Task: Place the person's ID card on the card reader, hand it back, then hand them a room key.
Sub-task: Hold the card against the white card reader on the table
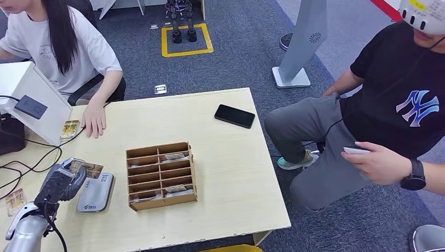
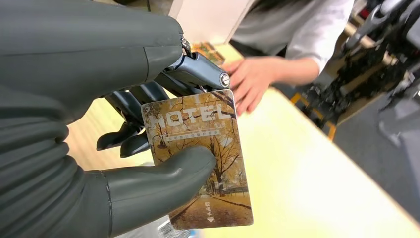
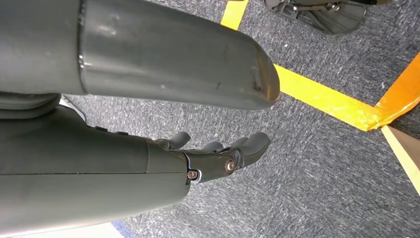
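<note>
Fingers (image 2: pixel 130 105) and thumb of your left hand (image 1: pixel 59 182) pinch a room key (image 2: pixel 203 158) printed "HOTEL", raised just above the grey card reader (image 1: pixel 96 192) on the wooden table (image 1: pixel 231 173). Your right hand (image 3: pixel 218 157) hangs over carpet, fingers loosely apart, holding nothing. Beside the key, a person's hand (image 1: pixel 94 120) rests flat on the table.

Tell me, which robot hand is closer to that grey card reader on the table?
Left. The left hand holds a hotel card beside the reader; the right hand hangs above carpet.
</note>
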